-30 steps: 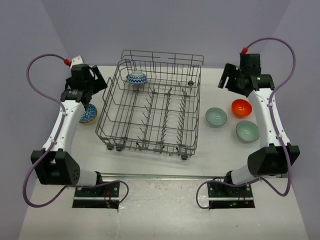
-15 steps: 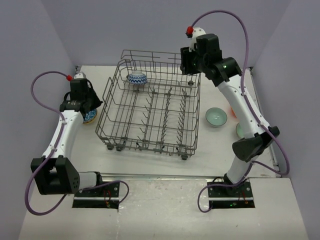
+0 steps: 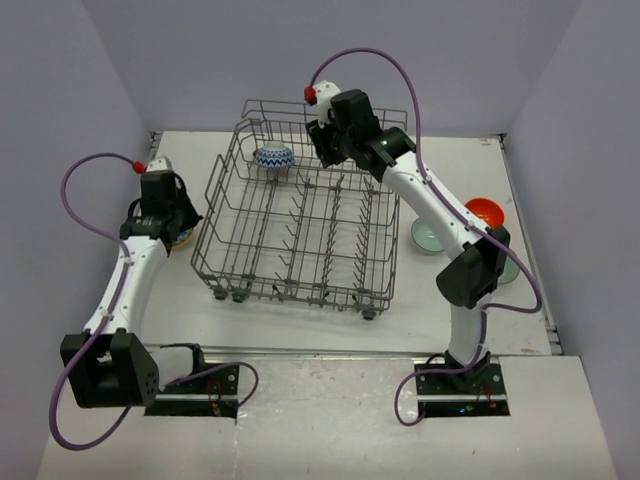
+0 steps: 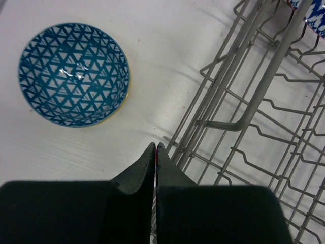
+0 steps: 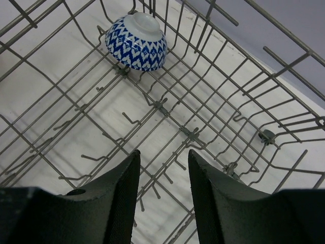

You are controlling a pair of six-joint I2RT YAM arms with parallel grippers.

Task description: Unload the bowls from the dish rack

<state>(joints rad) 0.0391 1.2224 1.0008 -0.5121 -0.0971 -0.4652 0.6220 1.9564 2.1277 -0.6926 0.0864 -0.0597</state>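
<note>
From above, my right gripper (image 3: 322, 150) hangs over the far side of the dish rack (image 3: 300, 287), nearer than my left gripper (image 3: 172, 222) to the blue-and-white bowl (image 3: 274, 157) in its far-left corner. Left wrist: jaws clenched, empty, outside the rack. Right wrist: jaws parted, empty, the bowl ahead-left, upside down.

Top view: teal bowl (image 3: 182, 239) mostly hidden beneath left gripper (image 3: 170, 226). Mint bowl (image 3: 424, 238) half behind right arm (image 3: 440, 205). Left wrist: blue-white bowl (image 4: 316, 11) clipped by frame corner, ahead-right of fingertips (image 4: 149, 153).
</note>
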